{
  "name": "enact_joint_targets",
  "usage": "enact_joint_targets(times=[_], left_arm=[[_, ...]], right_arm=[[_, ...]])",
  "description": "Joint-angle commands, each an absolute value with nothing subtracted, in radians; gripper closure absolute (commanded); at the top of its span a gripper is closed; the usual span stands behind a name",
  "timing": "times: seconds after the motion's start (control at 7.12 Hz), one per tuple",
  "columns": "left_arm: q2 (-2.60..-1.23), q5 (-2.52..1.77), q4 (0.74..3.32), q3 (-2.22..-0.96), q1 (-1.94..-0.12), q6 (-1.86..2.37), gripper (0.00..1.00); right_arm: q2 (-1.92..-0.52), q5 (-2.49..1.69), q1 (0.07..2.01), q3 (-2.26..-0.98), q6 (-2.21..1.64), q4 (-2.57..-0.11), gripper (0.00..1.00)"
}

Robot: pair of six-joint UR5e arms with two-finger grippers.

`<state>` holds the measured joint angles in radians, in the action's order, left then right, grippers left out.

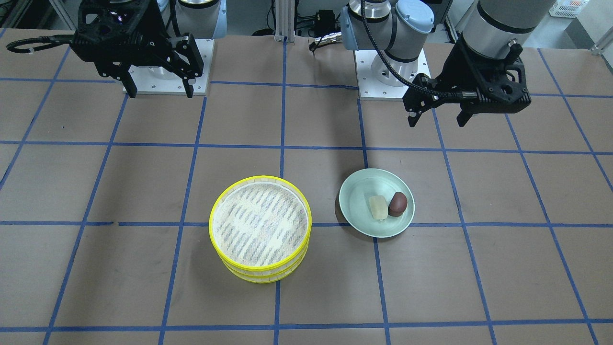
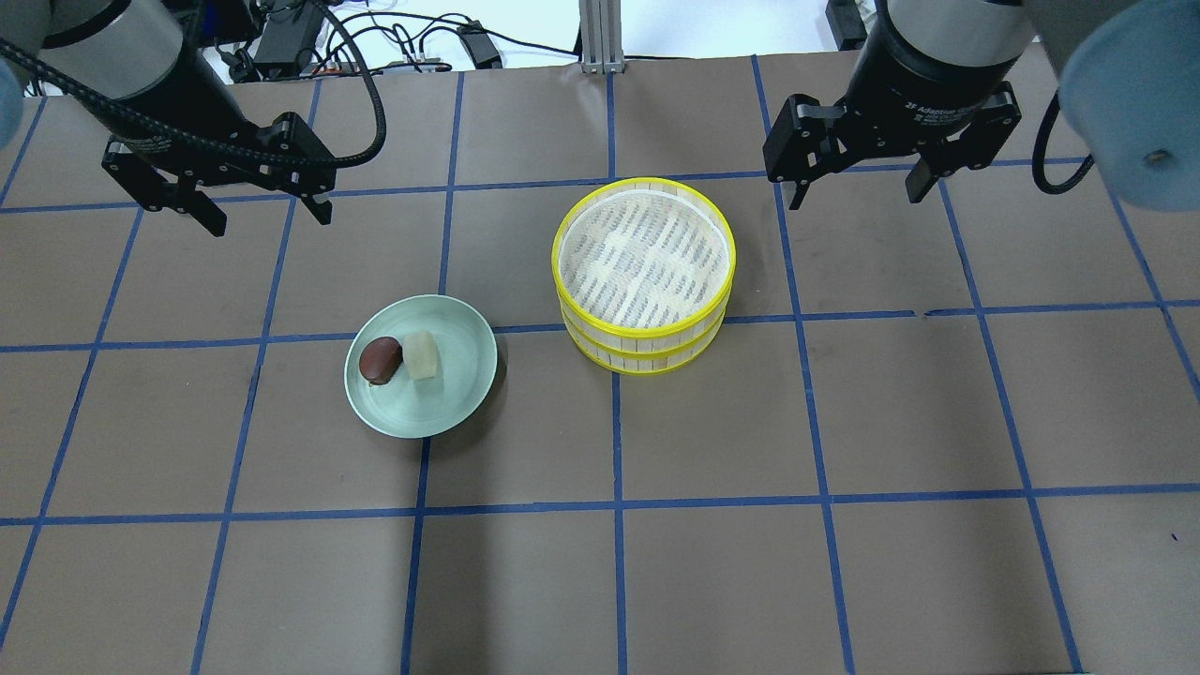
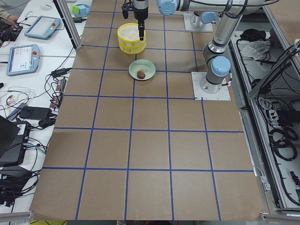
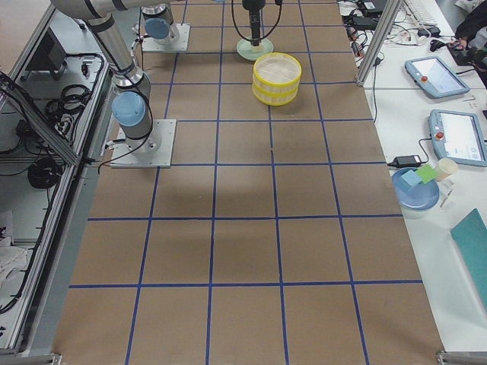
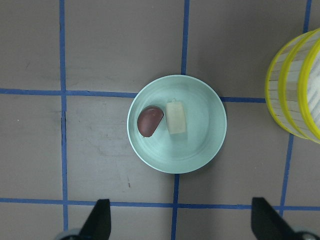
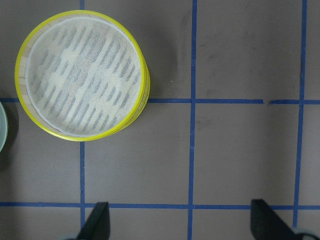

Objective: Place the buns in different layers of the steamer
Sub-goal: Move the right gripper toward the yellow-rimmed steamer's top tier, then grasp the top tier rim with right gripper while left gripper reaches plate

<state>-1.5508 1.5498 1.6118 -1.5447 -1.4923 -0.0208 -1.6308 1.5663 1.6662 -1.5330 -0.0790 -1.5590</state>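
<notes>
Yellow-rimmed steamer layers [image 2: 647, 330], 2 of them, sit stacked on the table [image 2: 844, 422]. Near the stack, a pale green plate [image 2: 441, 403] carries the cream bun [image 2: 421, 356] and the brown bun [image 2: 380, 360], side by side but not touching. Left jaws and right jaws hang wide apart above the table, holding nothing.

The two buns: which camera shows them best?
The left wrist view: it looks straight down on the brown bun and white bun, large, side by side on the plate. Overhead and front views show them smaller; side views, specks at most; right wrist view, nothing.
</notes>
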Motion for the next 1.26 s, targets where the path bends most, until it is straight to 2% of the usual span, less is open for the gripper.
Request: enact_joint_targets(times=[0.0, 0.42, 0.84, 0.98, 1.12], left_arm=[[-1.548, 1.554, 1.614, -1.545, -1.499, -0.021, 0.00], [-1.543, 1.558, 1.612, -1.545, -1.499, -0.020, 0.00], [-1.577, 1.546, 1.606, -1.549, -1.486, -0.023, 0.00], [-1.603, 1.552, 1.586, -1.590, -1.485, -0.009, 0.00], [-1.633, 1.555, 1.468, -1.647, -1.485, -0.015, 0.00]], right_arm=[[-1.602, 1.563, 1.669, -1.572, -0.089, -1.592, 0.00], [-1.368, 1.568, 1.684, -1.578, -0.141, -1.803, 0.00], [-1.214, 1.566, 1.700, -1.586, -0.215, -1.932, 0.01], [-1.183, 1.566, 1.700, -1.591, -0.230, -1.965, 0.02], [-1.174, 1.568, 1.700, -1.594, -0.236, -1.977, 0.13]])
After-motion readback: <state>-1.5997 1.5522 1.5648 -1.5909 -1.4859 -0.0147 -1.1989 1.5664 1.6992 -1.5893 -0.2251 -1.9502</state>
